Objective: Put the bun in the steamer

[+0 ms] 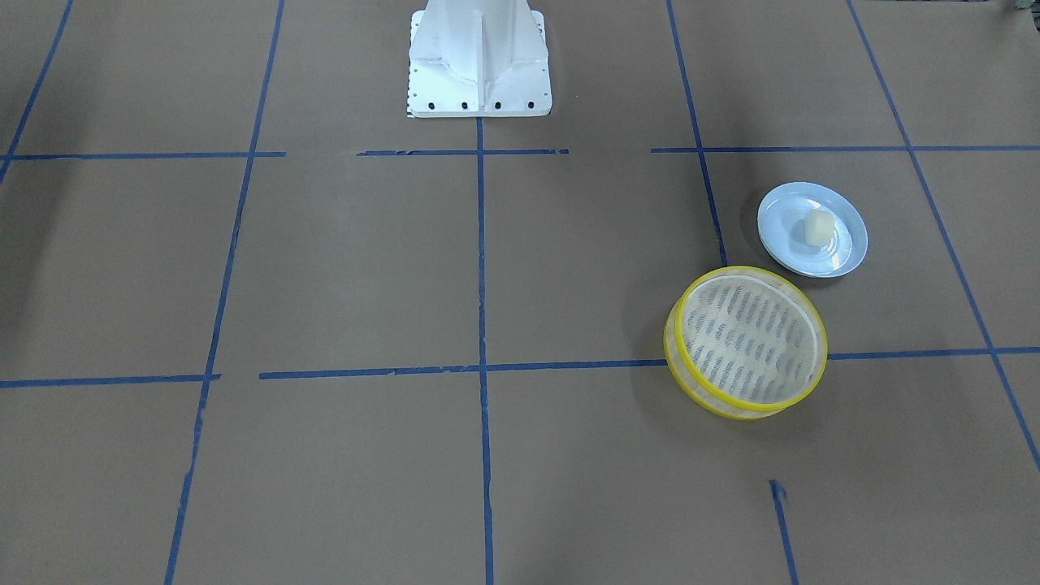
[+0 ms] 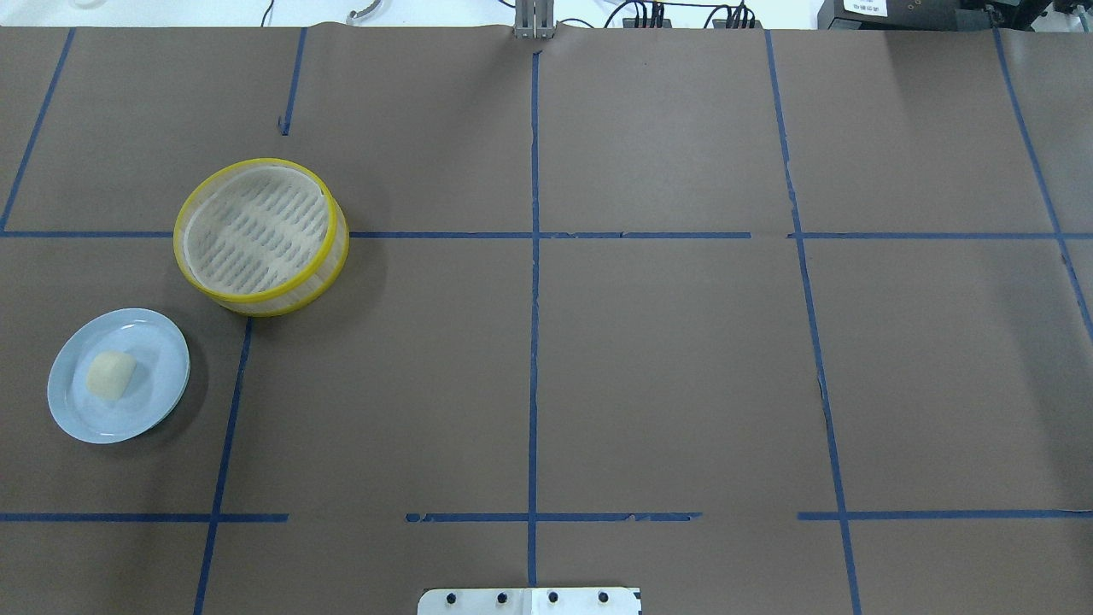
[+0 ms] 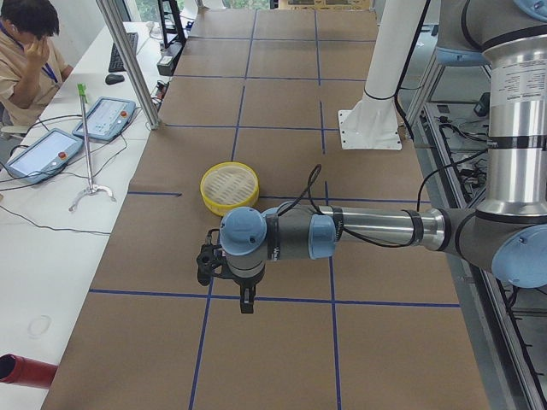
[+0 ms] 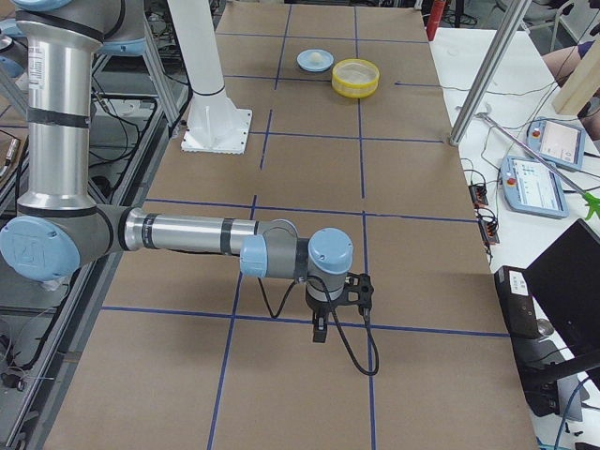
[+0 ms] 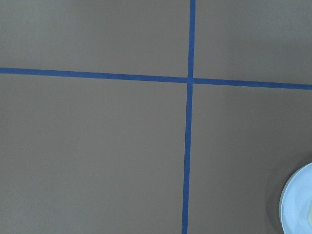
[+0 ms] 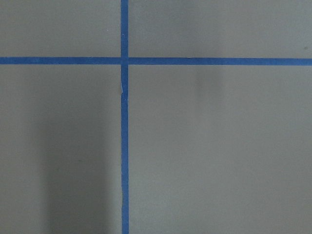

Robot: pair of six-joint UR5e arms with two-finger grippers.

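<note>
The bun (image 1: 817, 228) is a small cream-white block lying on a light blue plate (image 1: 845, 256); it also shows in the overhead view (image 2: 111, 376). The steamer (image 1: 751, 337), with yellow rims and a slotted floor, stands empty next to the plate, also in the overhead view (image 2: 256, 231). My left gripper (image 3: 245, 299) hangs over bare table, near the plate, whose edge shows in the left wrist view (image 5: 298, 204). My right gripper (image 4: 320, 330) hangs far from both, at the table's other end. I cannot tell whether either gripper is open or shut.
The white post stands at the table's middle edge. Blue tape lines grid the brown table. An operator (image 3: 26, 43) sits beside teach pendants (image 3: 107, 117) on the side bench, behind a metal pole (image 3: 128, 60).
</note>
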